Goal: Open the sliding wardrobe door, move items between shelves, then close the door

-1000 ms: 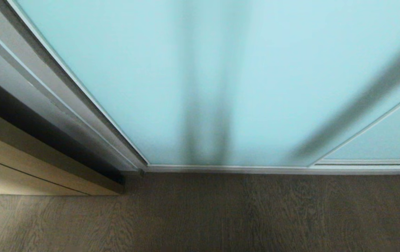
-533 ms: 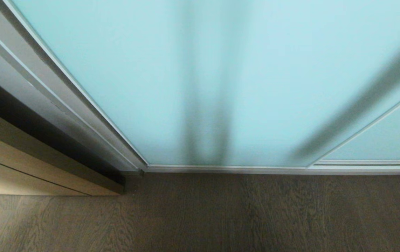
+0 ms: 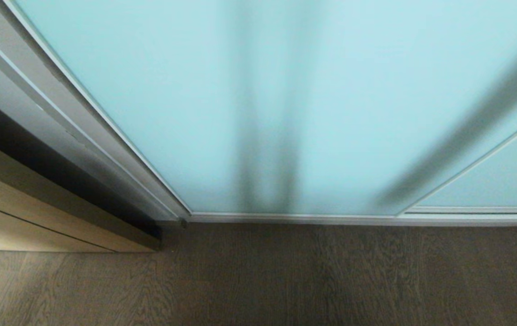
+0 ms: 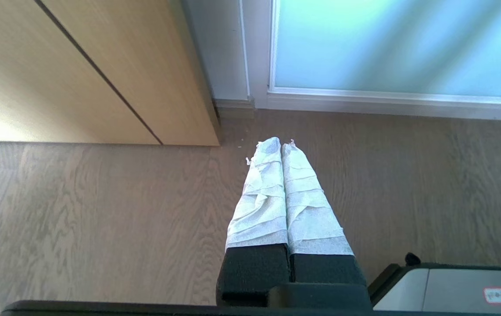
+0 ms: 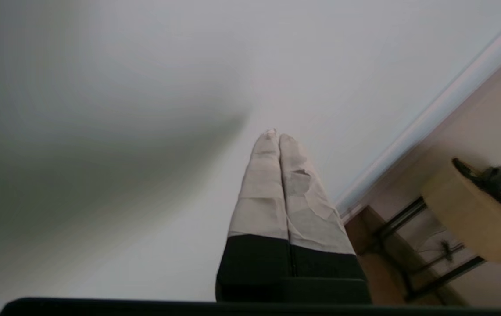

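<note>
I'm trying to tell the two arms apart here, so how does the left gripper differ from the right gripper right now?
The left gripper points down at the wood floor, near the foot of the sliding wardrobe door; the right gripper is raised against a pale flat surface. The left gripper's wrapping looks whiter, the right gripper's greyer. Both have wrapped fingers shut together, holding nothing.
</note>
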Motion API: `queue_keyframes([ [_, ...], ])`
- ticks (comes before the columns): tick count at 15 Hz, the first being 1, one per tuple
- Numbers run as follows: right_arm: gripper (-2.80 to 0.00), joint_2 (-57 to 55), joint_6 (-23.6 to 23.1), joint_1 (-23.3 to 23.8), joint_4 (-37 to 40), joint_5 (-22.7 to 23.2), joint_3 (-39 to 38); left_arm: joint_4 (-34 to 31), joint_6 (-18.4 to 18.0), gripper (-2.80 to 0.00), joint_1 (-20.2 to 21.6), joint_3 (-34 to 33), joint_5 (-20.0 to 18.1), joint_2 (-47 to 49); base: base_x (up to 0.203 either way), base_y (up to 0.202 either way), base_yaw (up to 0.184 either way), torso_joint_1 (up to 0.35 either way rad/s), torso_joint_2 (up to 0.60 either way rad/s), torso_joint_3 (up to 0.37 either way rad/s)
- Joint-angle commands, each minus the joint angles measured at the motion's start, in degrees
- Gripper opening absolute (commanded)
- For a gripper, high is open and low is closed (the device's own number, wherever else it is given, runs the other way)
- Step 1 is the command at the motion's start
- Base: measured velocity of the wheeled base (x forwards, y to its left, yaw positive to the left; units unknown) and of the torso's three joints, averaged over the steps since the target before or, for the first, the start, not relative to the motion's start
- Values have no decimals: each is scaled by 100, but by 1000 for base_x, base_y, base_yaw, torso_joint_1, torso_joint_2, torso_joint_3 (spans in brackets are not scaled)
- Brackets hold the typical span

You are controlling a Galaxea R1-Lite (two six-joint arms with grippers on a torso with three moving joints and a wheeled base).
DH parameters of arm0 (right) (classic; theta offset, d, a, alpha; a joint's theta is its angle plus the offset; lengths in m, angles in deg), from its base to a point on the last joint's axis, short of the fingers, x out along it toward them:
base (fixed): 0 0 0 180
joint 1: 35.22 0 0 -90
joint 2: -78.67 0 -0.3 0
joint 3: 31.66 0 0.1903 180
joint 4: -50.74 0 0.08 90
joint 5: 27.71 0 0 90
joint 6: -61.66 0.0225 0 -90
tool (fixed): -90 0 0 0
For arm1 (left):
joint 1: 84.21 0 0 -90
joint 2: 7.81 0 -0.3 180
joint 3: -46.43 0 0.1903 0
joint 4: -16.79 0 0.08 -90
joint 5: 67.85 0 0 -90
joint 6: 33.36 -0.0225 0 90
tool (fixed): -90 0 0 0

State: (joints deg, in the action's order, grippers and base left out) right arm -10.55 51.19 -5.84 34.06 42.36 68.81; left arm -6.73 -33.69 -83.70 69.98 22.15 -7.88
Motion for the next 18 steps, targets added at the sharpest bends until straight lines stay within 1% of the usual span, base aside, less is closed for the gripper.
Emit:
queue_keyframes([
  [1,-280,212,11,215,-28,-38,-19,-2,-2,-280,2,-1,0,-1,0,0,0,0,0,0],
  [5,-280,868,27,522,35,4,-167,-2,-2,-280,2,-1,0,-1,0,0,0,0,0,0],
  [8,-280,1616,50,775,55,29,-650,-2,-2,-280,2,-1,0,-1,0,0,0,0,0,0],
  [10,-280,2234,44,831,280,39,-857,-2,-2,-280,2,-1,0,-1,0,0,0,0,0,0],
  [11,-280,2590,41,826,608,78,-949,-2,-2,-280,2,-1,0,-1,0,0,0,0,0,0],
  [12,-280,2956,46,811,1176,205,-1027,-2,-2,-280,2,-9,0,-1,0,0,0,0,0,0],
  [14,-280,3574,93,785,2454,668,-1207,-2,-2,-280,2,-1,0,-1,0,0,0,0,0,0],
  [15,-280,3841,123,771,2943,937,-1355,-2,-2,-280,2,-1,0,-1,0,0,0,0,0,0],
  [16,-280,4052,173,751,3275,1193,-1569,-2,-1,-280,2,-9,0,-1,0,0,0,0,0,0],
  [17,-280,4112,196,698,3306,1297,-1696,-2,-2,-280,2,-8,0,-1,0,0,0,0,0,0],
  [18,-280,4091,199,486,3210,1312,-1729,-2,-2,-280,2,-8,0,-1,0,0,0,0,0,0],
])
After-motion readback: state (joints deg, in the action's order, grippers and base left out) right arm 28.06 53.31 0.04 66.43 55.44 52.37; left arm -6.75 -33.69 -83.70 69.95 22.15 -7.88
